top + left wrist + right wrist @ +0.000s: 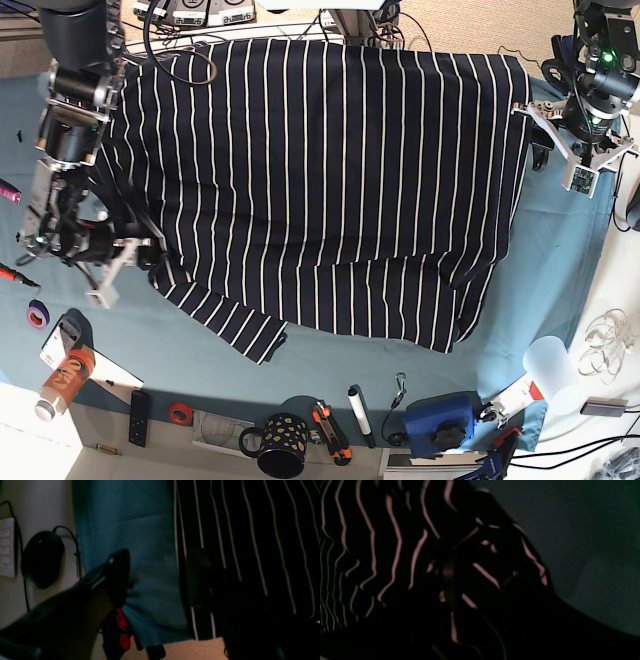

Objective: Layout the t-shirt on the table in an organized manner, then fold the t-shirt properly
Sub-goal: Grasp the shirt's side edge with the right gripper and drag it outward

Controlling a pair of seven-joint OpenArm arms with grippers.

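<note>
Black plastic jaws of the left gripper (160, 577) stand partly open, one above bare teal-blue cloth of the table (560, 260). Right gripper (128, 258) hovers over the near-left sleeve of the dark navy white-striped t-shirt (330, 180), spread mid-table.

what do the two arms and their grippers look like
Both arms are black and grey metal with loose black cables. The left arm shows a small green light. The left gripper has black fingers; up close one finger is glossy black, with red parts below it. The right arm is silver and black, and the right gripper has black fingers.
</note>
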